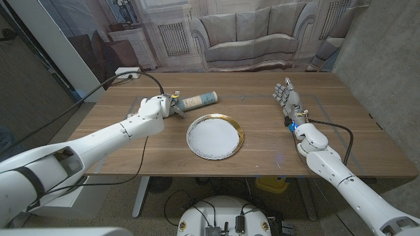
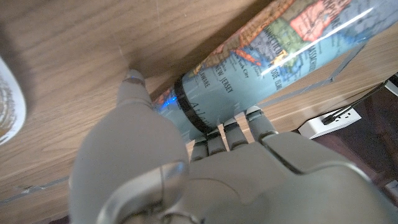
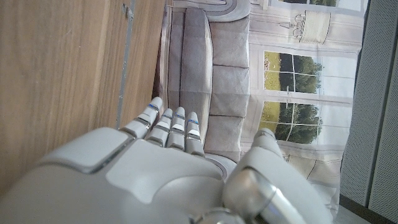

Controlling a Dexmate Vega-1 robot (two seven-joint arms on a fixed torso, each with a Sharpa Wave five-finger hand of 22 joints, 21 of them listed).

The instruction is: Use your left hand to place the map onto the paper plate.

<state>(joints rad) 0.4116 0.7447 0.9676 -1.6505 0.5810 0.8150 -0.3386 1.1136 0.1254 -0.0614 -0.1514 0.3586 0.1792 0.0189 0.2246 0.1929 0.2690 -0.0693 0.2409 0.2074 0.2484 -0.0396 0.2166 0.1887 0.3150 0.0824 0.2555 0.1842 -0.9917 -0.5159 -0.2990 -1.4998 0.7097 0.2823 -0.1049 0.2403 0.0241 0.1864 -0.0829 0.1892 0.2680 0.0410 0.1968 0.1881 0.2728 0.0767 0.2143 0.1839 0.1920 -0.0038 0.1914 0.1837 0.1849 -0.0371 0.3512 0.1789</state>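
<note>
The rolled map, printed in blue with a black band, lies on the wooden table behind the paper plate, a white plate with a gold rim. My left hand is at the map's left end. In the left wrist view my left hand is open around the map, thumb on one side and fingers on the other, and the roll still touches the table. The plate's rim is visible at that picture's edge. My right hand stands at the far right, fingers apart and holding nothing.
A black cable runs from a power strip at the table's back left corner past my left arm. Thin tape lines mark the tabletop. A backdrop of a sofa hangs behind the table.
</note>
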